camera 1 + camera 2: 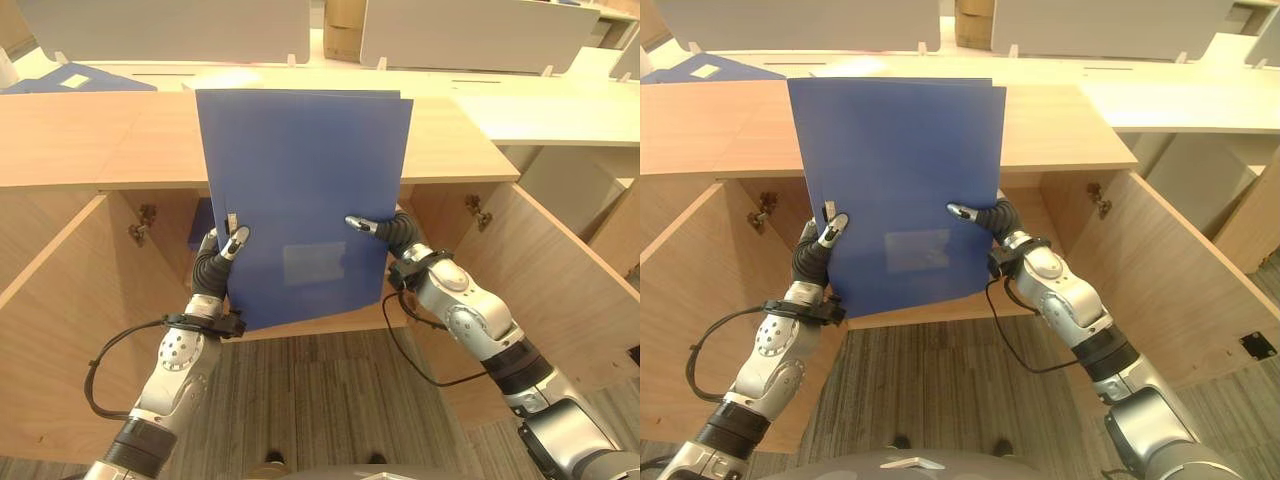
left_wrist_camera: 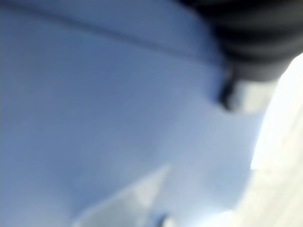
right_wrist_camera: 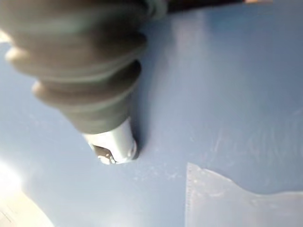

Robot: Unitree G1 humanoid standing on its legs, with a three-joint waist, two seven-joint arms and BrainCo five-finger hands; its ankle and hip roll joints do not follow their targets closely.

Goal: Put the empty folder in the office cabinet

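Striped grey carpet (image 1: 300, 400) is seen below a light wooden office cabinet (image 1: 90, 150), whose two doors are swung open toward the camera: the left door (image 1: 60, 320) and the right door (image 1: 540, 290). Metal hinges are seen inside the opening on both sides. Beyond the cabinet's top a pale worktop (image 1: 520, 110) is seen, backed by grey divider panels (image 1: 470, 35), and a second blue folder (image 1: 75, 78) lies near that worktop's far left corner.

A blue folder (image 1: 305, 200) is held upright in front of the open cabinet, between both arms. Its upper edge stands above the front edge of the cabinet top and its lower edge is level with the bottom of the opening. A pale clear pocket (image 1: 313, 262) is seen on its lower face.

The left robot hand (image 1: 228, 245) is clamped on the folder's lower left edge, with the thumb laid on the near face and the fingers hidden behind the sheet. The right robot hand (image 1: 385, 230) is closing on the right edge in the same way, its thumb pressed flat against the blue surface. In the right wrist view that thumb (image 3: 113, 149) is seen touching the folder beside the clear pocket.
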